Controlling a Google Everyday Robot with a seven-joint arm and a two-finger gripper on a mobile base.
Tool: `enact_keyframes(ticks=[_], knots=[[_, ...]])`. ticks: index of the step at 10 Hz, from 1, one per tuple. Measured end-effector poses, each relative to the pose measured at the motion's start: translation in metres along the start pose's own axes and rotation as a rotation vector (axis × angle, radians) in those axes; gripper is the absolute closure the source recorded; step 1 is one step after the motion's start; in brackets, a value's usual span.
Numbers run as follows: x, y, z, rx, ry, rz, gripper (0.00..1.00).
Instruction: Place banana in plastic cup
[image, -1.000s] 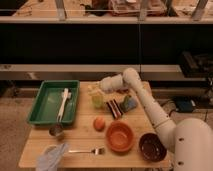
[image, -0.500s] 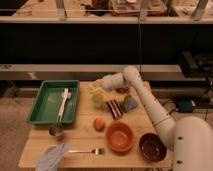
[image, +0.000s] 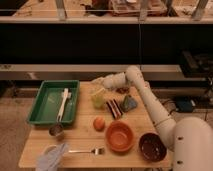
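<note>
Wooden and light in colour, the surface (image: 85, 136) stands in front of a dark wall with a shelf running behind it. On the left part of the surface lies a green tray (image: 46, 111), and inside it rests a white utensil (image: 63, 101), placed lengthwise. Just below the tray stands a small steel cup (image: 56, 131). Near the front left corner lies a crumpled pale cloth (image: 52, 157), and a fork (image: 89, 150) lies beside it, pointing to the right.

In the middle of the surface sits a round orange fruit (image: 99, 123). To its right stands an orange bowl (image: 119, 136), and further right a dark brown bowl (image: 152, 146). Behind the orange bowl a dark striped packet (image: 115, 108) stands beside a grey-blue object (image: 129, 103).

The white arm (image: 150, 102) reaches from the lower right over the back of the surface. Its gripper (image: 99, 81) is at the back centre, directly above the plastic cup (image: 98, 99), which stands upright behind the orange fruit. The banana (image: 96, 92) shows as a yellow shape at the mouth of the cup, just under the gripper. The gripper stands open, but it cannot be told if it touches the banana.
</note>
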Motion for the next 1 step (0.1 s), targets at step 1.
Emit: enact_keyframes(ticks=[1], knots=[[0.0,-0.0002,-0.001,0.001,0.0,0.0,0.2]])
